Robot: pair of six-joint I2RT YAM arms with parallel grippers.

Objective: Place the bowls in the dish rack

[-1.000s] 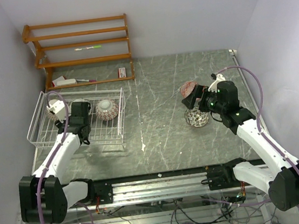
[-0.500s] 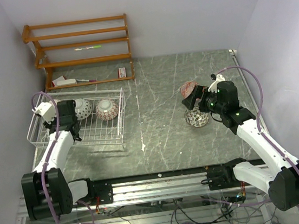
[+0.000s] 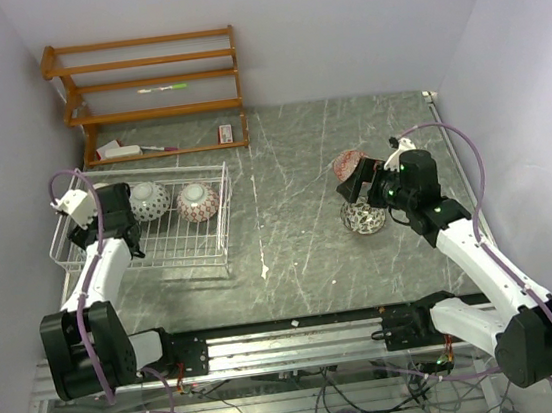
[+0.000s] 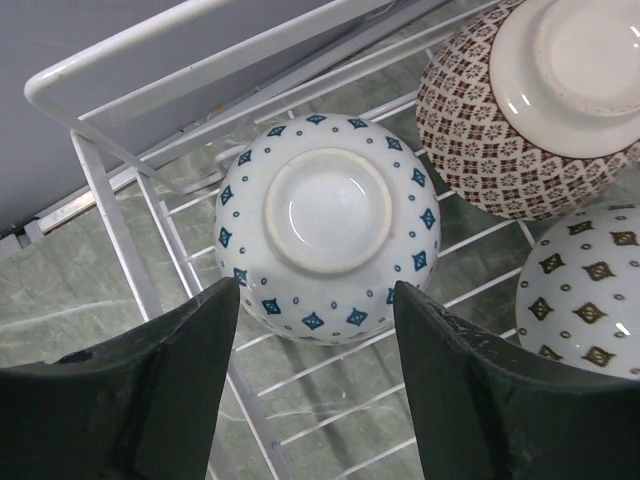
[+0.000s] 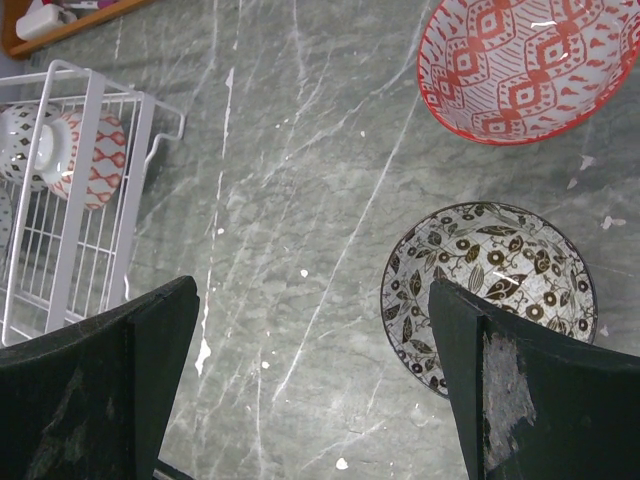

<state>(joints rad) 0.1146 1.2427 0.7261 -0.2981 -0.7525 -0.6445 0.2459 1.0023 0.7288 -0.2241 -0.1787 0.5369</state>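
The white wire dish rack stands at the left. In the left wrist view three bowls lie upside down in the rack: a blue-dotted bowl, a brown-patterned bowl and a tan-diamond bowl. My left gripper is open and empty just above the blue-dotted bowl, at the rack's left end. A pink-red bowl and a black-and-white bowl sit upright on the table at the right. My right gripper hovers open and empty between them; the right wrist view shows both bowls.
An orange-brown wooden shelf unit stands at the back left with small items on it. A red-patterned bowl and a dark-patterned bowl lie in the rack's right part. Grey walls close in on both sides.
My left arm has swung left from over the rack's middle to its left end, uncovering the dark-patterned bowl. The right arm has not moved.
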